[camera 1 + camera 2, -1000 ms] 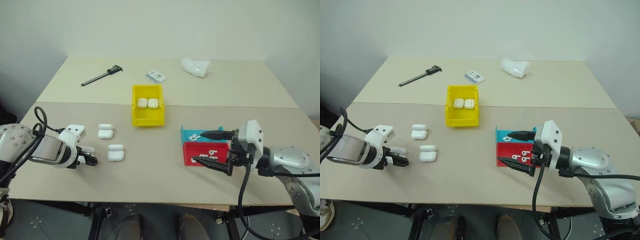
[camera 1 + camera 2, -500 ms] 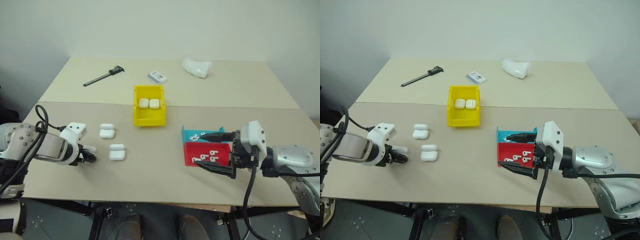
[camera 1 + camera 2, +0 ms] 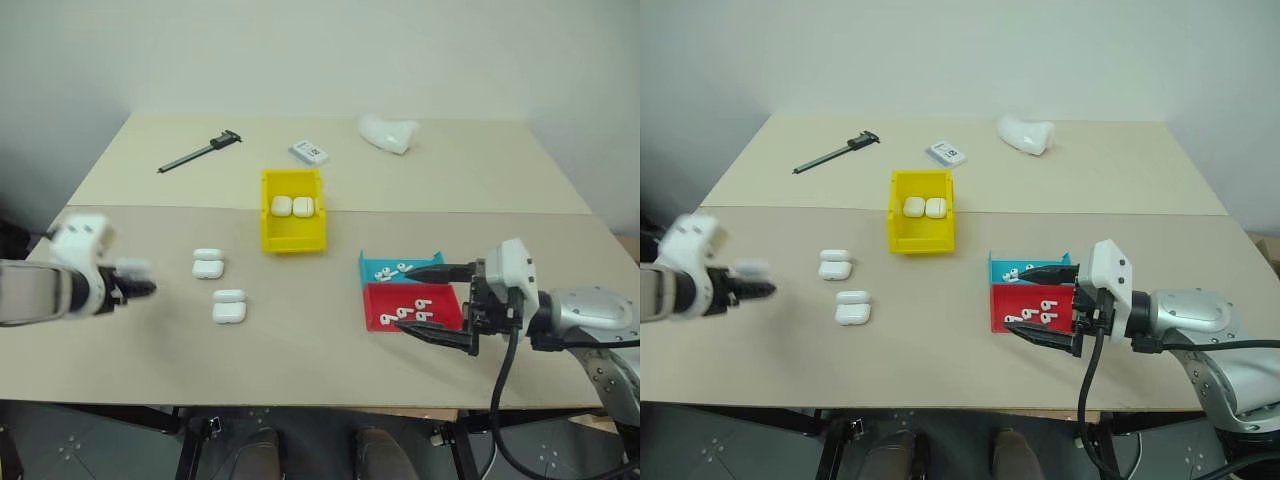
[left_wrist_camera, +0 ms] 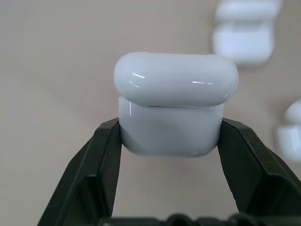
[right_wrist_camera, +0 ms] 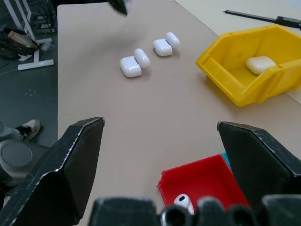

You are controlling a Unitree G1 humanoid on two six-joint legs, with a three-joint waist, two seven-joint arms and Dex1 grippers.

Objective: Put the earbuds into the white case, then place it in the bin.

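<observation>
We see the left end effector [image 4: 170,136] clamped on a white case [image 4: 174,101], its two black fingers [image 4: 104,165] pressing the lower body from either side. The case is glossy, a rounded rectangle, with the lid showing as a fatter pill-shaped cap above a thin seam; bright highlights run along its top. It is lifted off the surface [image 3: 320,340], over the left side.

Two more white cases [image 3: 209,263] [image 3: 229,306] lie on the surface between that side and the middle, lids swung open. The yellow bin [image 3: 293,232] stands near the centre, upright walls, with two closed cases [image 3: 294,206] side by side at its far end.

Our right end effector [image 3: 432,303] is spread wide and holds nothing, one finger over the blue tray [image 3: 395,269], the other at the near side of the red tray [image 3: 412,307]. The earbuds [image 3: 411,310] lie in both trays, tiny white pieces with short stems.

Near the far edge lie a black caliper [image 3: 199,151], a small card [image 3: 308,152] and a lumpy white object [image 3: 388,132].
</observation>
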